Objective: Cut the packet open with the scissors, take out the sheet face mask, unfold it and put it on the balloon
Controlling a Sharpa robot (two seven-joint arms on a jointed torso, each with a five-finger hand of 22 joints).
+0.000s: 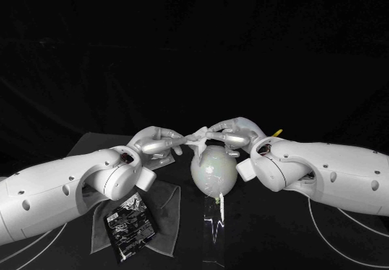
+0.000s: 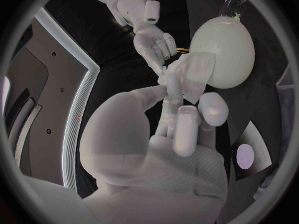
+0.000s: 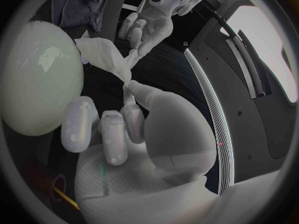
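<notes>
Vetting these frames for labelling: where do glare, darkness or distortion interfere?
Head view: the black table merges with the dark backdrop; the pale balloon and sheet face mask stand out. Right wrist view: a glare patch sits on the balloon, and the fisheye bends the straight light strip. Left wrist view: its light strip curves likewise.

Glossy white left arm (image 1: 57, 191) and right arm (image 1: 340, 174), small dark screw holes (image 1: 332, 176), silver left hand (image 1: 158, 143) and right hand (image 1: 235, 134), thin white cables (image 1: 317, 228)

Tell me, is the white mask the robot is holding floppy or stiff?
Probably floppy: the thin white sheet face mask folds and bunches between the left robot hand and right robot hand. Likely light too, since mere pinches hold it up.
</notes>
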